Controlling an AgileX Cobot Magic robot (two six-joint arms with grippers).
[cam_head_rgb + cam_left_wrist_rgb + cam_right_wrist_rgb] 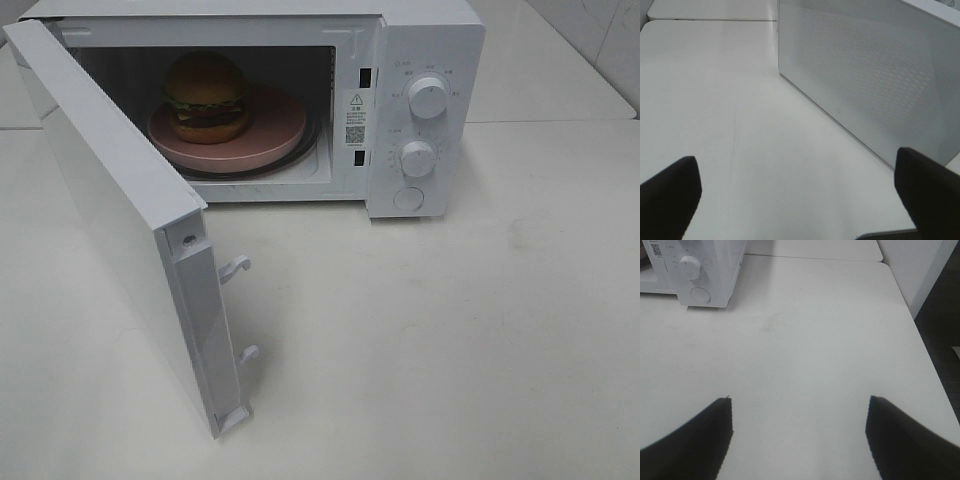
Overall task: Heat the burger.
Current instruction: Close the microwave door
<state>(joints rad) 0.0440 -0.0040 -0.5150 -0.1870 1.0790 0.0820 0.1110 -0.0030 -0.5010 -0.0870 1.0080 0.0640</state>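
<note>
The burger (207, 96), with a golden-brown bun, green lettuce and a dark patty, sits on a pink round plate (280, 125) inside the white microwave (425, 40). The microwave door (120, 215) is swung wide open toward the front left. Neither arm shows in the exterior high view. My left gripper (797, 180) is open over bare table, facing the perforated outer face of the door (875, 75). My right gripper (799, 415) is open and empty over the table, some way from the microwave's control panel (692, 270).
Two white knobs (428, 97) and a round button (408, 198) sit on the microwave's right panel. Two latch hooks (235, 268) stick out of the door's edge. The white table (815, 330) ends at an edge on the right, with dark floor (940, 340) beyond.
</note>
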